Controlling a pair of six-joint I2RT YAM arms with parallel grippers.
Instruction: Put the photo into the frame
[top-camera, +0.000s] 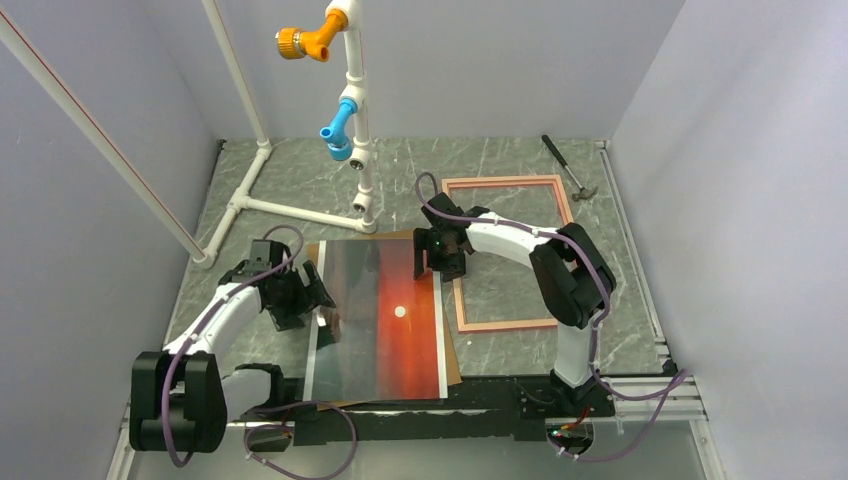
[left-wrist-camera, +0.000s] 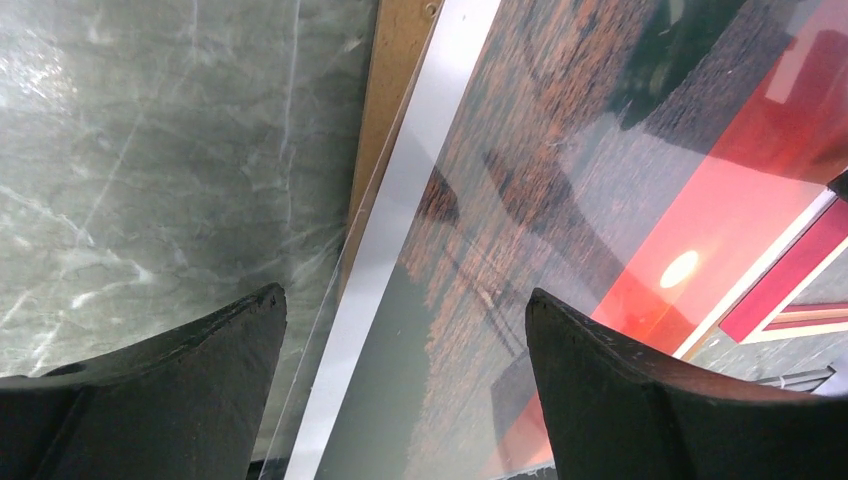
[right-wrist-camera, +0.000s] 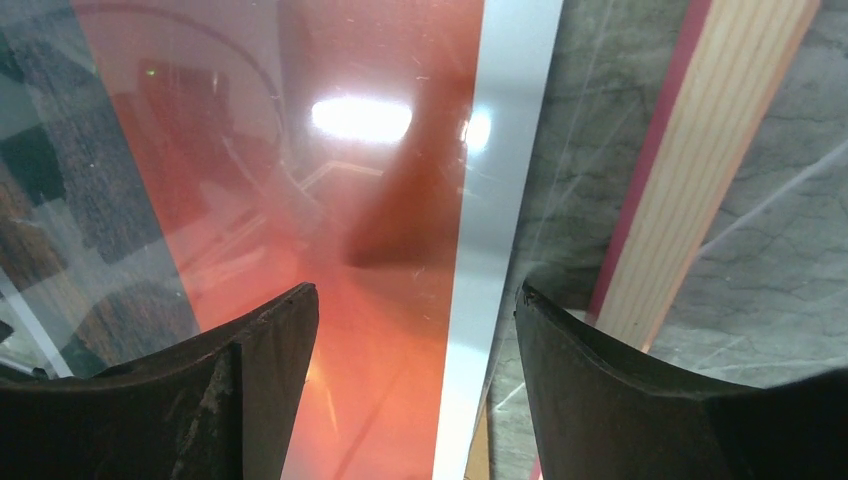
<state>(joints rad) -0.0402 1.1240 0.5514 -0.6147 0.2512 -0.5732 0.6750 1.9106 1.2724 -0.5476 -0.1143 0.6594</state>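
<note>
Both pincers are seen open and nothing is held: the left pincer (left-wrist-camera: 405, 300) is set astride the left white margin of the large rectangular sunset print with orange-red sky and small white sun (top-camera: 385, 320), and the right pincer (right-wrist-camera: 415, 295) astride its right margin. The print is laid face up on a brown hardboard panel (left-wrist-camera: 395, 60) on the grey marbled table (top-camera: 300, 180), between the two arms. The thin rectangular pink-red frame with a pale wood face (top-camera: 505, 323) is laid flat just beside it on the right, with bare table showing through its opening. The step in hand is judged to be the taking of the print by its two long edges. It would be done well if only the paper were pinched and not the panel beneath, if both grips were closed on the white margins together, and if the sheet were carried level and lightly taut so that buckling is avoided on the way to the frame. No brand, label or writing can be read anywhere.
</note>
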